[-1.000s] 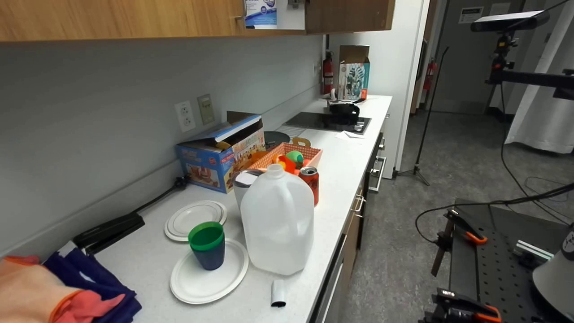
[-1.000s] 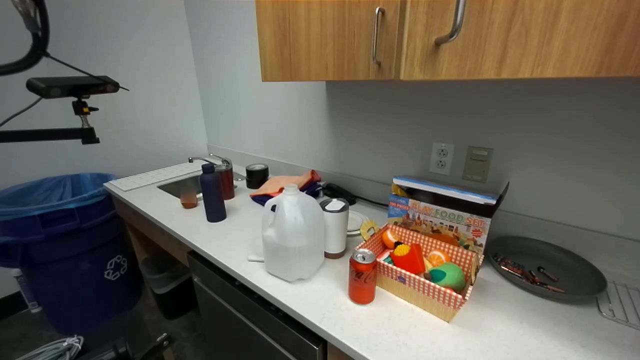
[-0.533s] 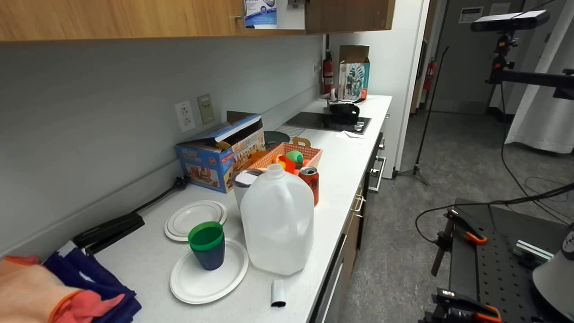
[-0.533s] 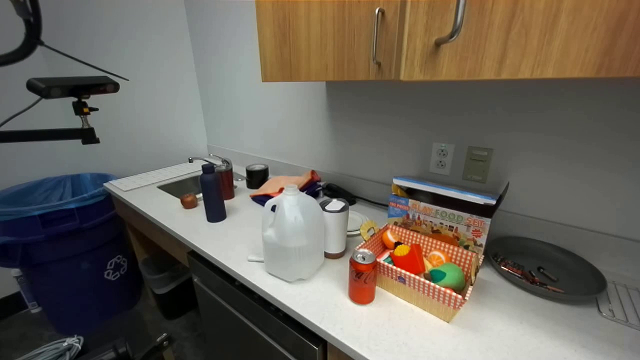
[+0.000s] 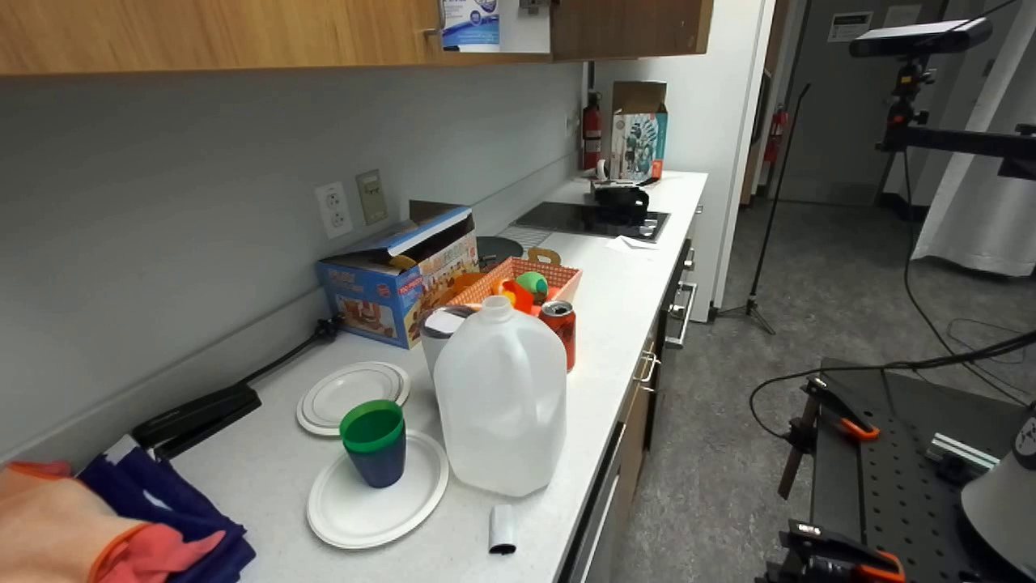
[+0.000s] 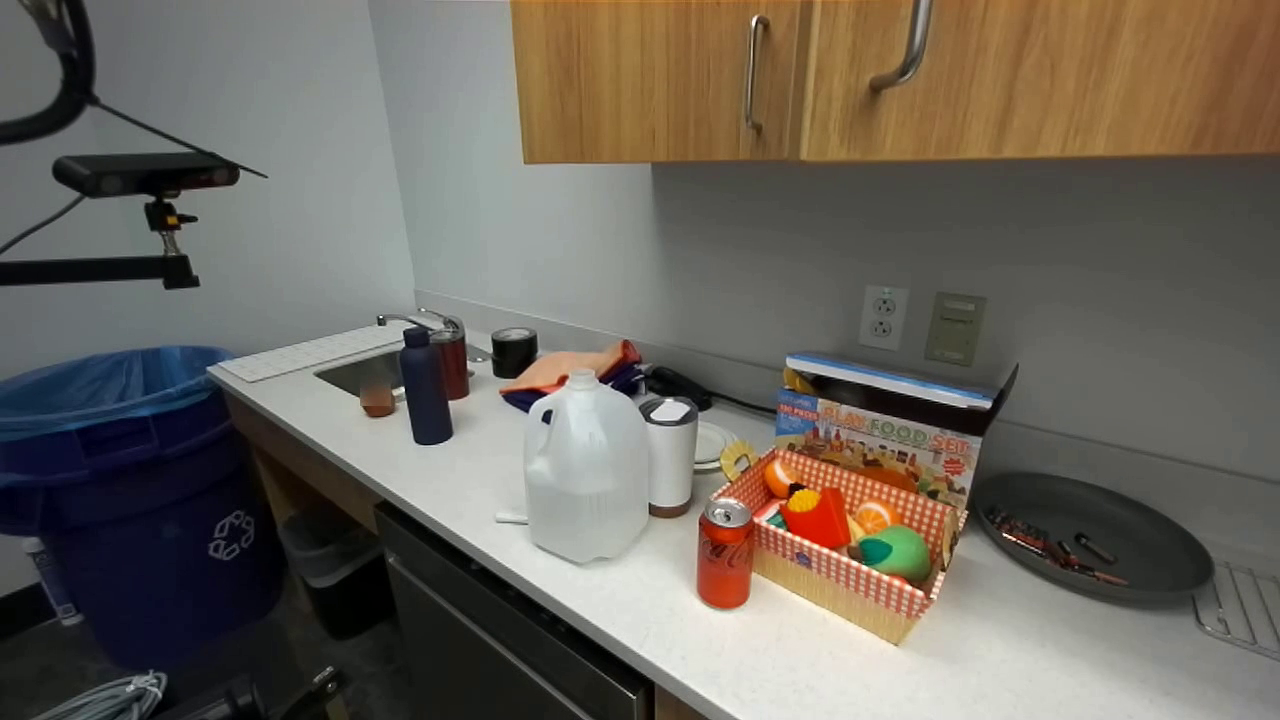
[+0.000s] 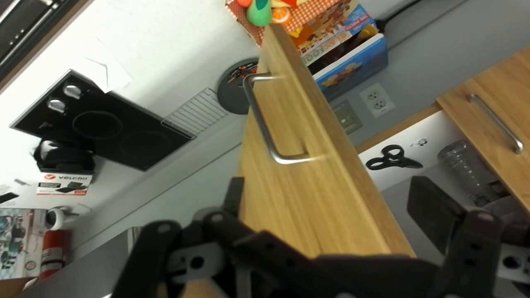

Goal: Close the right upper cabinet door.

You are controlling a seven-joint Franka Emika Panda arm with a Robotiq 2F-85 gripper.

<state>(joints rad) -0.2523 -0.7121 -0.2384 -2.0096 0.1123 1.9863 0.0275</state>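
The right upper cabinet door (image 7: 290, 120) stands open in the wrist view, light-brown wood with a silver bar handle (image 7: 261, 118) on its front. It also shows at the top of both exterior views, as a dark brown panel (image 5: 631, 28) beside the open cabinet gap and as a light panel with the handle (image 6: 1040, 90). My gripper (image 7: 331, 203) is open. Its fingers are spread to either side of the door panel in the wrist view, one by the front face, the other by the cabinet inside. I cannot tell whether they touch it. The gripper is out of both exterior views.
The left upper door (image 6: 655, 80) is shut. Scissors (image 7: 393, 157) and a clear jar (image 7: 463, 165) are in the open cabinet. Below, the counter holds a plastic jug (image 6: 588, 470), a soda can (image 6: 725, 553), a checked basket (image 6: 840, 580), a play-food box (image 5: 396, 283) and a pan (image 6: 1150, 560).
The black cable at the upper left of an exterior view has shifted slightly. The door and the things on the counter look in the same place.
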